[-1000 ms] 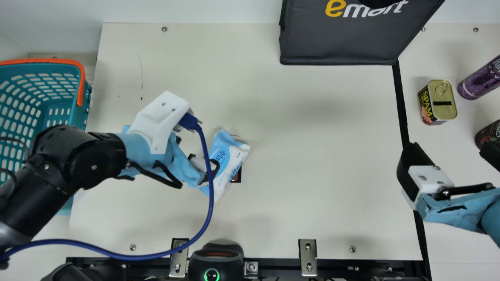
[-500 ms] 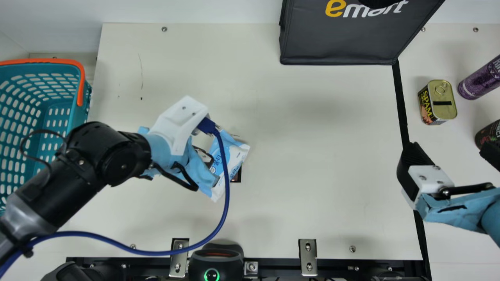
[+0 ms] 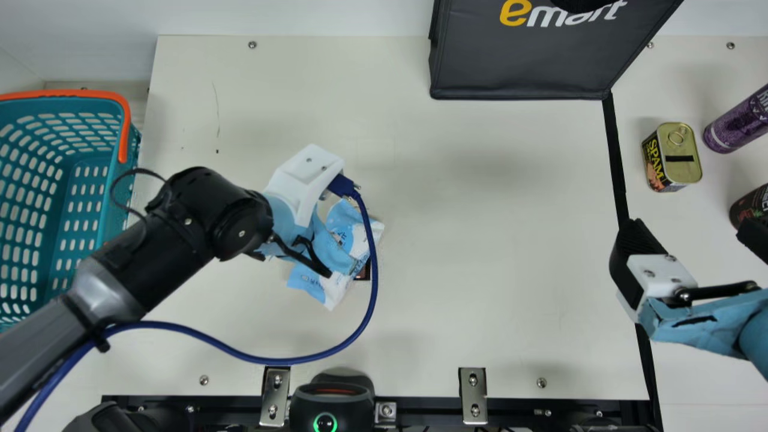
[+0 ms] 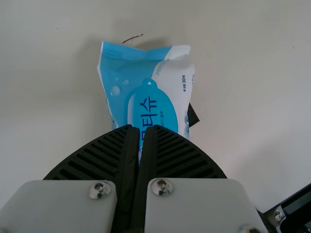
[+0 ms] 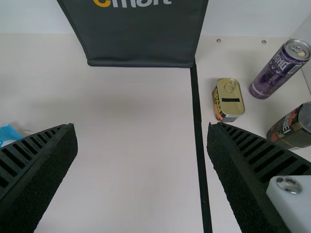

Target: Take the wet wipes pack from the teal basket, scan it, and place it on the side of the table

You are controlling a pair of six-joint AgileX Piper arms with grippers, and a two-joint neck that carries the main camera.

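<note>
Ribbed black fingers [image 4: 104,155] of the left gripper [image 3: 324,243] are standing almost together, leaving only a narrow slit between them. They are pointing down over the blue-and-white soft plastic wet wipes pack [image 4: 146,92]; whether they are touching or pinching it, one cannot tell. With twelve o'clock being the table's far edge in the main view, the pack is lying on the cream tabletop [image 3: 480,252], just off centre toward seven o'clock, its long side slanting toward one. A small dark patch [image 3: 362,271] is peeking out at its four o'clock side. From the gripper's back, a thick blue cable [image 3: 373,288] is looping toward six o'clock, passing over the pack.

Over at three to four o'clock, the right gripper [image 3: 690,227] is holding its two fingers wide apart, gripping nothing.

At nine o'clock, the teal slotted plastic basket [image 3: 114,180] with an orange handle is sitting beside the tabletop. A dark grey fabric bag [image 3: 516,66] is standing at one o'clock. Between two and three, a gold-topped rectangular tin [image 3: 681,156] and a purple cylindrical can [image 3: 735,123] are resting near a dark cylindrical can [image 3: 753,207]. Near half past six, a black scanner [image 3: 332,399] is showing a green ring of light.
</note>
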